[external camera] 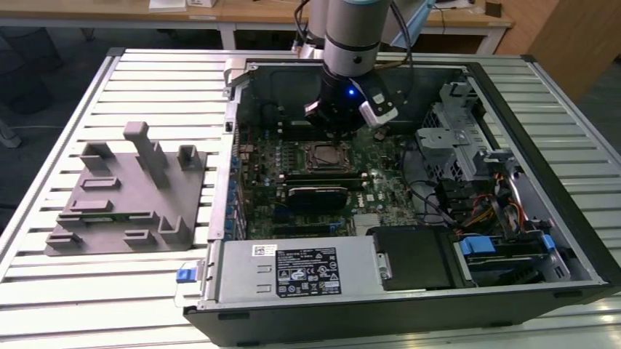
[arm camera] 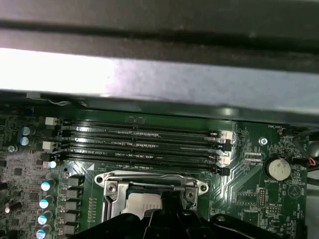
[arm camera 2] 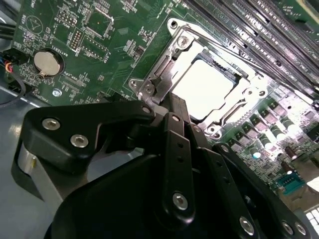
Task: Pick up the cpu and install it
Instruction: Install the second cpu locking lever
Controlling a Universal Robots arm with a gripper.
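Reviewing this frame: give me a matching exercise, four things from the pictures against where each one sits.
Things:
1. cpu
2. gripper
3. grey fixture block
4. coin battery

Places:
A. on the slatted table beside the computer case
B. in the motherboard socket frame
C. on the green board, away from the socket
D. just over the socket's edge

Pairs: 1-B, 2-D, 3-A, 4-C

Bright, smooth silvery metal on the cpu (arm camera 2: 207, 89), glaring white under the light. Shiny bare steel for the socket frame (arm camera 2: 175, 59) around it. Matt black plastic with small metal screws on the gripper (arm camera 2: 172, 112). Glossy green motherboard (arm camera 2: 99, 45). Dull grey plastic fixture block (external camera: 131, 193). Ribbed, pale metal table (external camera: 107, 291).
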